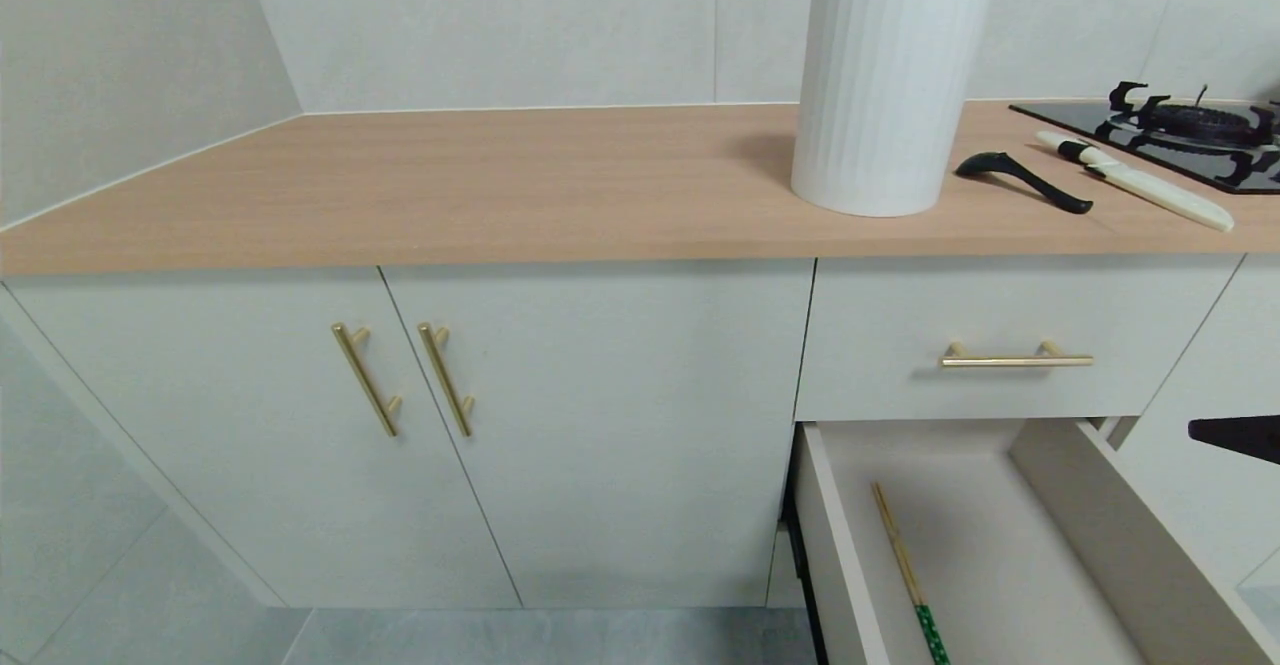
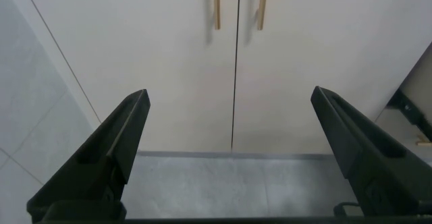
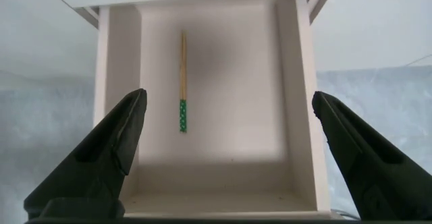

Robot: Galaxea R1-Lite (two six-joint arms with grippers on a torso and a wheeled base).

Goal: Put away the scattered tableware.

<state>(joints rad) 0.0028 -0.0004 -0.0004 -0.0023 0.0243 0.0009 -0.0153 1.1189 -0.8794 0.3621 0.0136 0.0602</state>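
Surface (image 1: 500, 185): wood-grain, matt, smooth. Ribbed container (image 1: 885, 85): white, matt, ceramic look. Cabinet doors (image 1: 600, 415): pale, matt, faintly mottled. Handles (image 1: 365, 378): brushed gold-tone metal. Hob (image 1: 1090, 123): glossy black glass. Utensil (image 1: 1030, 183): shiny black plastic. Drawer (image 1: 1000, 565): smooth, matt inside. Chopsticks (image 1: 901, 555): bare wood, green painted ends. Left gripper (image 2: 229, 96), right gripper (image 3: 229, 96): matt black plastic.

- Left gripper (image 2: 229, 96): dark fingers (image 2: 121, 143) set wide apart, nothing between them.
- Two pale cabinet doors (image 2: 155, 69) face the gripper, both closed, meeting at a vertical seam (image 2: 235, 69).
- Gold bar handles (image 2: 217, 5), one on each side of the seam, upright.
- Grey floor (image 2: 229, 183) below the doors.
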